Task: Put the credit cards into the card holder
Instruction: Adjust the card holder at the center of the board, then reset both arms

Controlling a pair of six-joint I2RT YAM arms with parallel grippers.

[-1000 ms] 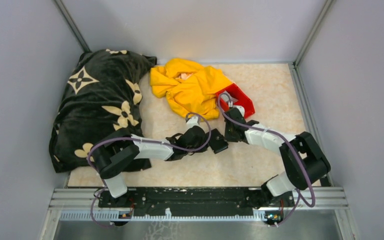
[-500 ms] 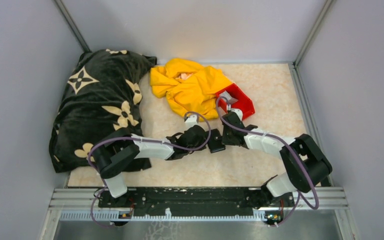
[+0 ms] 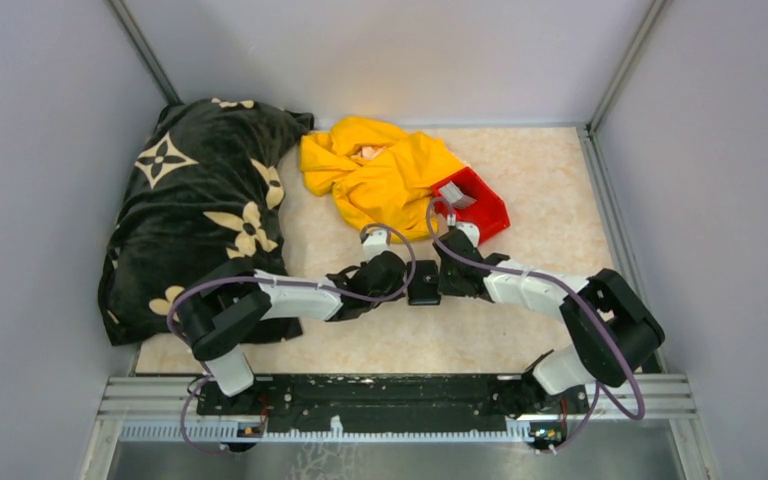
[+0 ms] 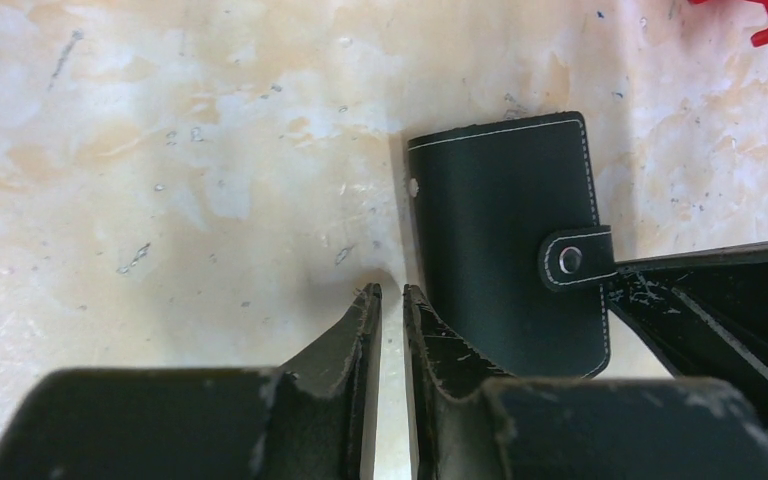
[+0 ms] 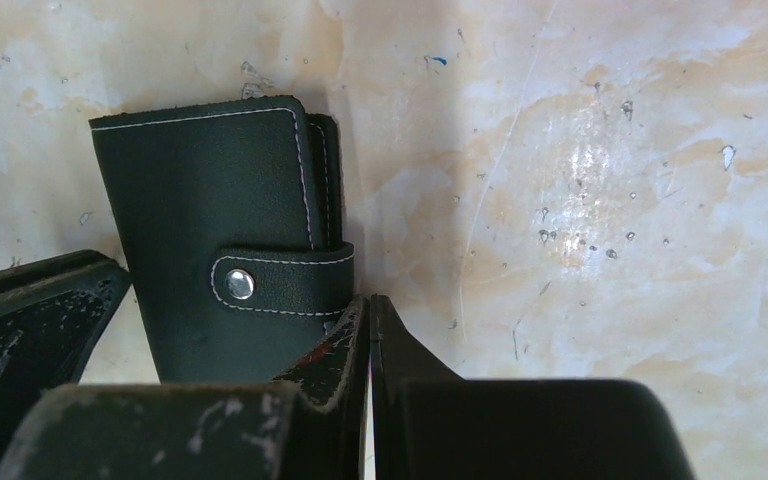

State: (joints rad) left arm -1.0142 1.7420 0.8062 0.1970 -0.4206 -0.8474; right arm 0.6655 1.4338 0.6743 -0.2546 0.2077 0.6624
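Working from the overhead view, I find the card holder (image 3: pixel 423 283) lying flat on the desk (image 3: pixel 520 330), folded and snapped shut, directly between the two arms. Its long axis runs from the near edge toward the far wall. The left gripper (image 4: pixel 388 295) sits at the holder's left long edge. Its jaws are almost together with a thin slit between them, gripping nothing, and the inner finger is just beside the leather. The right gripper (image 5: pixel 368 305) sits at the opposite long edge with its jaws fully closed and empty. The snap tab (image 5: pixel 280 283) wraps over that edge, just beside the right jaw tips. Both arms are equally near, but I judge that the tab side favours the right arm for opening. The credit cards (image 3: pixel 457 196), as I read the grey piece, lie in the red bin (image 3: pixel 495 215), well apart behind the right arm.
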